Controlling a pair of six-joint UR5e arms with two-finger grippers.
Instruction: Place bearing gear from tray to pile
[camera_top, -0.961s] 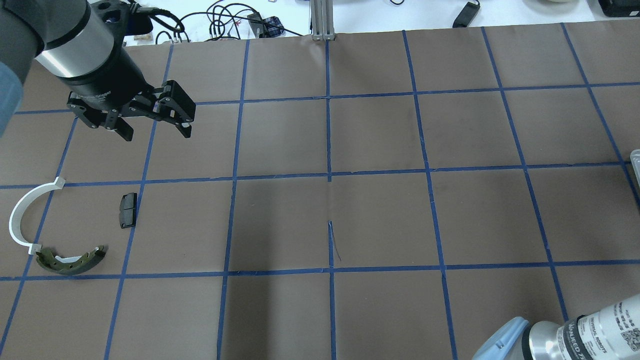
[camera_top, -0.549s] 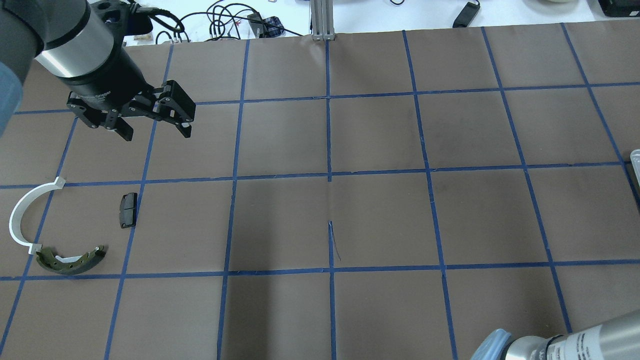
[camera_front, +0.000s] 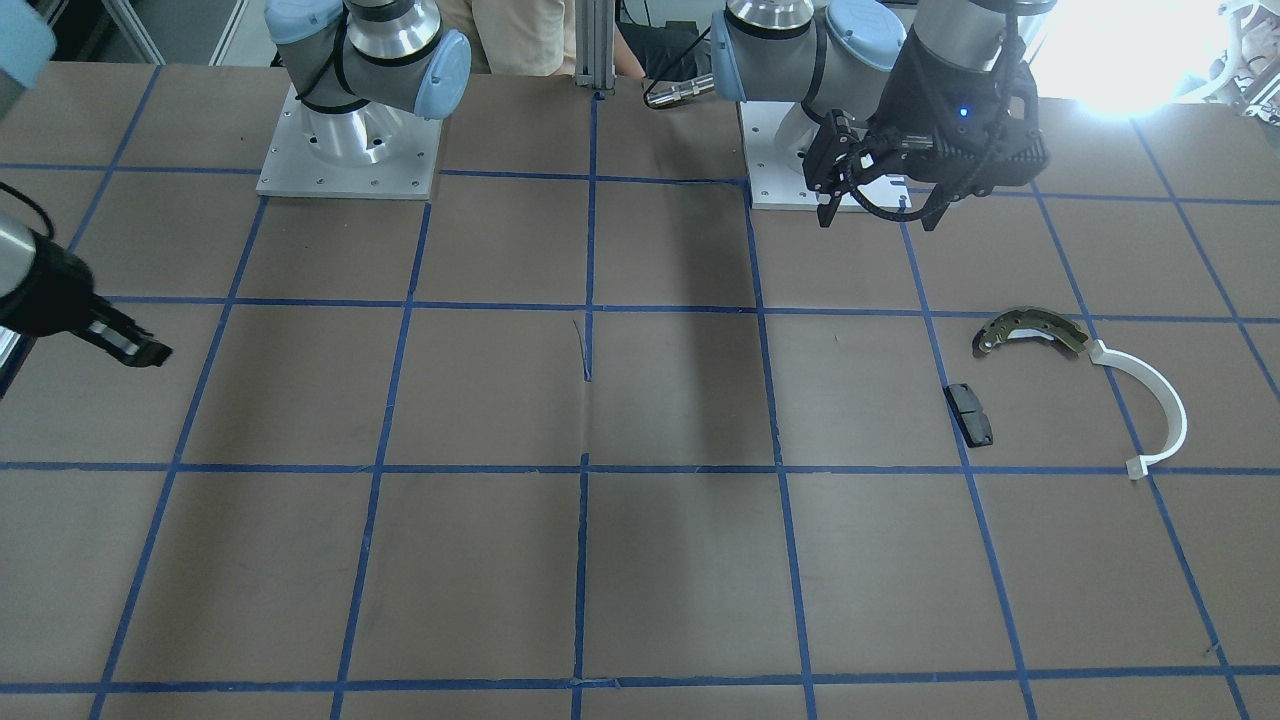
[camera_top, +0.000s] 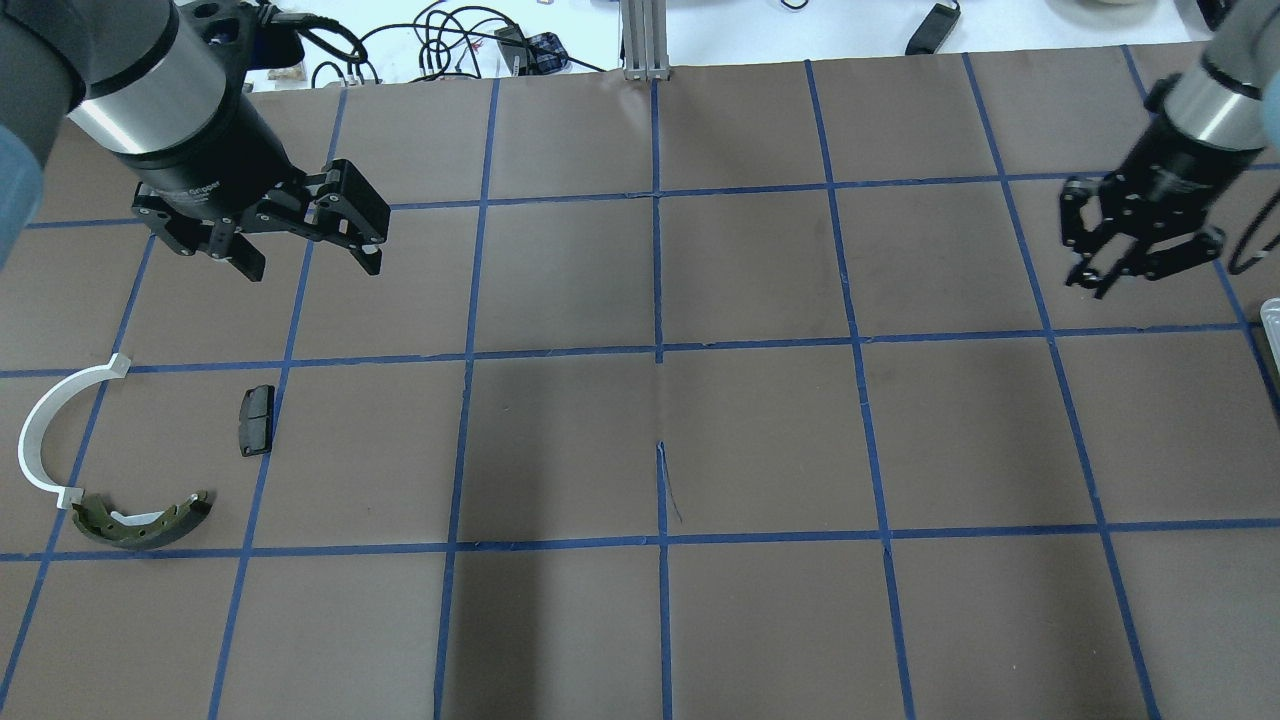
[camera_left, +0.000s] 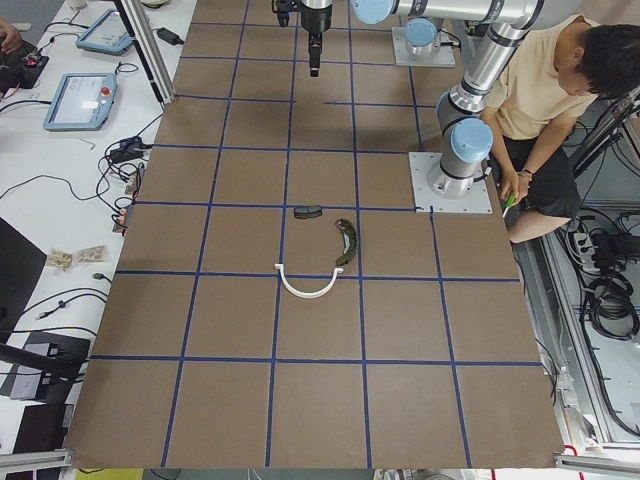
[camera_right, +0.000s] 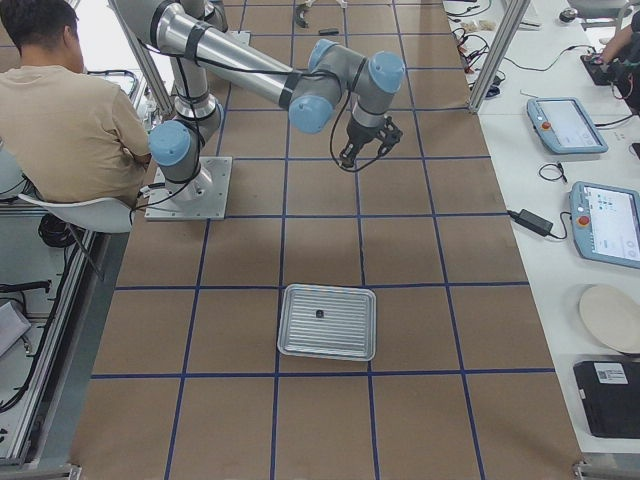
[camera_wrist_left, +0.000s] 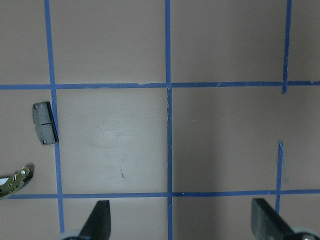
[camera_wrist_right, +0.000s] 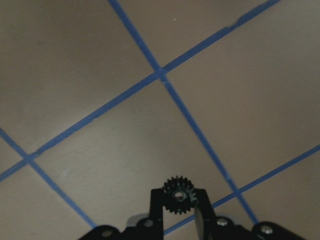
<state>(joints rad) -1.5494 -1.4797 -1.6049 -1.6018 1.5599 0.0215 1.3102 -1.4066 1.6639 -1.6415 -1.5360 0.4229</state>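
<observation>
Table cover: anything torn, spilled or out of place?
Only a short thin line, a slit or a stray mark, in the brown paper cover just beside the centre tape line. Nothing is spilled; the right claw holds the gear.

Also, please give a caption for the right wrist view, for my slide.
Right end effector holding a small black gear above the blue-taped brown table.
</observation>
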